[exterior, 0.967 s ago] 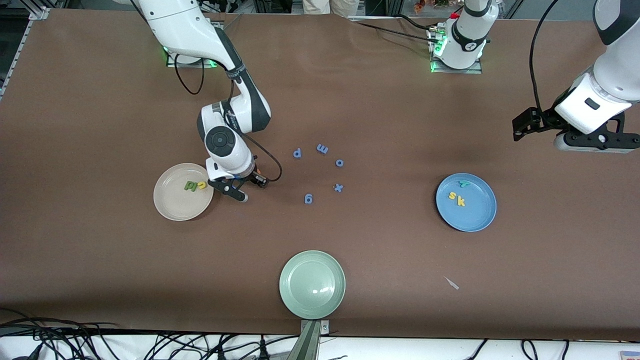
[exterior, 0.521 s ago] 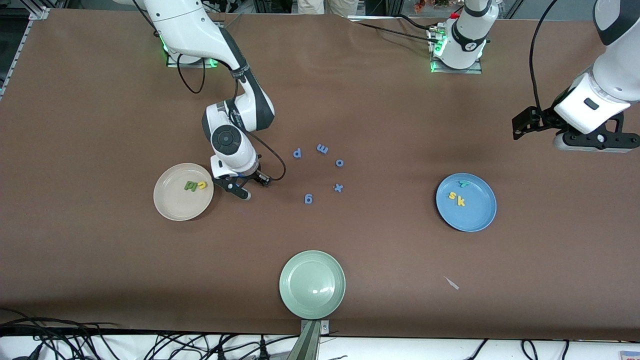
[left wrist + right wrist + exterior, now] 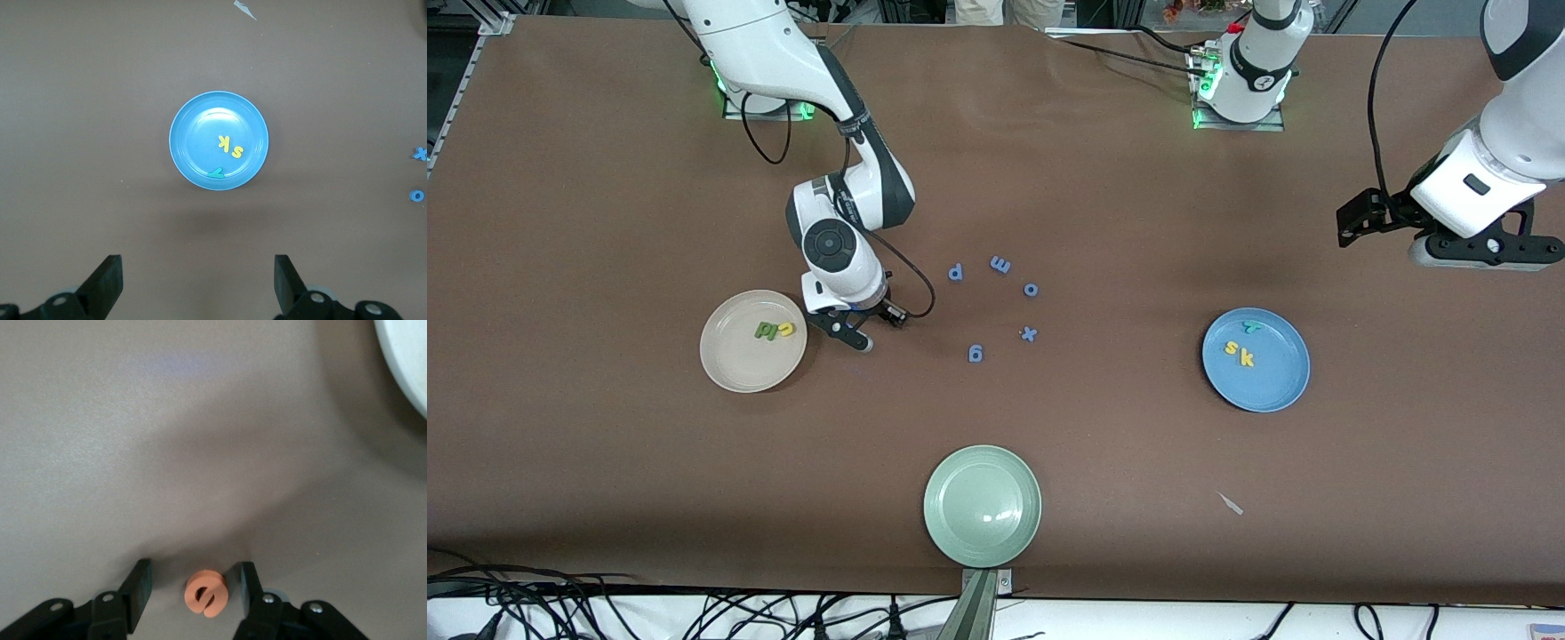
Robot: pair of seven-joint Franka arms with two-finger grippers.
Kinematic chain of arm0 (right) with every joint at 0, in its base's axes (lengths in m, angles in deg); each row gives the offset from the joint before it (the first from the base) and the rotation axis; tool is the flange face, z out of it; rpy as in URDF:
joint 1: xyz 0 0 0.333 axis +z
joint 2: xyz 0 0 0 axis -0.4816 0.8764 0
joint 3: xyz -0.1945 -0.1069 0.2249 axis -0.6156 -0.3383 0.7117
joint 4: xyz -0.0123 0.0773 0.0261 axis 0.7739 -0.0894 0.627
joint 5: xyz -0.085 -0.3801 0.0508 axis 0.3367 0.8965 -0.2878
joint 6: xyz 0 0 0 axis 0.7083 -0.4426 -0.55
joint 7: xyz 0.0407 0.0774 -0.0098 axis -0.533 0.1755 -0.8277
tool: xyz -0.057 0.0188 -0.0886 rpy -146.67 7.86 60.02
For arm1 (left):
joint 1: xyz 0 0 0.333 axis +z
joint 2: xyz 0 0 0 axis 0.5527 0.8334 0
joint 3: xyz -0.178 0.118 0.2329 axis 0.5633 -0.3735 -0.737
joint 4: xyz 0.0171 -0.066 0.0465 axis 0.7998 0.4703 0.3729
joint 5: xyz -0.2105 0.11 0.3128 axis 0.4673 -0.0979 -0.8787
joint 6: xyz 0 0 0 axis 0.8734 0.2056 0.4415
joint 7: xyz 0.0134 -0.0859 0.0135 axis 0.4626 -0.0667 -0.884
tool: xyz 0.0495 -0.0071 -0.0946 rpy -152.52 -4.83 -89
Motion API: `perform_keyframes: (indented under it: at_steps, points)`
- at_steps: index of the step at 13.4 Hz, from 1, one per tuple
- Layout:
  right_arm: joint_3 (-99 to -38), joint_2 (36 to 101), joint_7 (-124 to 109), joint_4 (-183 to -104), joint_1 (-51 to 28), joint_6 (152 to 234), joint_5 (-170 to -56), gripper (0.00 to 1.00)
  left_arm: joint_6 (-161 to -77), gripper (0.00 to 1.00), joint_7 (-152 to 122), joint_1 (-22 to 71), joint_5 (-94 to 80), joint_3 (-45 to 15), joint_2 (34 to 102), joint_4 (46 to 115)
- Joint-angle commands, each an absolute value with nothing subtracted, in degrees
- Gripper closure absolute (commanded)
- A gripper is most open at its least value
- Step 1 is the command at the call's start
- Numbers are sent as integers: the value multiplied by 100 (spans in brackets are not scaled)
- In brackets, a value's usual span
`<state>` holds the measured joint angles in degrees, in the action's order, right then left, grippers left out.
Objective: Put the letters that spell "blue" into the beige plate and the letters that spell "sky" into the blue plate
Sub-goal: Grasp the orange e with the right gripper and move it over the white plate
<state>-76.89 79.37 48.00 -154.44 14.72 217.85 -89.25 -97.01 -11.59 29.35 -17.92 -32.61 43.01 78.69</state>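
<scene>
The beige plate (image 3: 729, 364) holds the green "b" and "l" (image 3: 765, 331) and the yellow "u" (image 3: 785, 329). Beside that plate, my right gripper (image 3: 874, 330) is low at the table. In the right wrist view my right gripper (image 3: 194, 571) stands open, its fingers on either side of the orange "e" (image 3: 206, 593), which lies flat on the table; a corner of the beige plate (image 3: 407, 360) shows too. The blue plate (image 3: 1267, 382) holds the yellow "s" (image 3: 1231, 348), yellow "k" (image 3: 1246, 358) and teal "y" (image 3: 1252, 326). My left gripper (image 3: 1485, 256) waits high over the left arm's end of the table, open and empty (image 3: 197, 263).
Several all-blue letters lie mid-table: "p" (image 3: 955, 272), "m" (image 3: 1000, 264), "o" (image 3: 1031, 289), "x" (image 3: 1029, 333), "g" (image 3: 975, 353). A pale green plate (image 3: 983, 507) sits nearest the front camera. A pale scrap (image 3: 1230, 503) lies nearer the front camera than the blue plate.
My right gripper has shifted a little away from the beige plate toward the blue letters, and its jaws have narrowed around the orange "e". The left arm has barely moved.
</scene>
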Motion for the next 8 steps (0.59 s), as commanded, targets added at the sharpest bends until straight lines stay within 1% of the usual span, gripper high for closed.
perform_keyframes:
  at_steps: [1, 4, 7, 8]
  points:
    - [-7699, 7767, 4825, -15717, 1542, 21814, -9036, 44, -9552, 0, -1009, 2968, -1690, -3252, 4358, 7713]
    - [-7690, 7750, 4825, -15761, 1542, 21823, -9036, 58, -9544, 0, -1009, 2968, -1690, -3252, 4349, 7713]
    - [-7664, 7723, 4755, -15761, 1542, 21814, -9027, 81, -9456, 0, -983, 2986, -1690, -3252, 4358, 7713]
    - [-7673, 7697, 4694, -15761, 1542, 21797, -9027, 81, -9456, 0, -991, 2986, -1690, -3252, 4349, 7713]
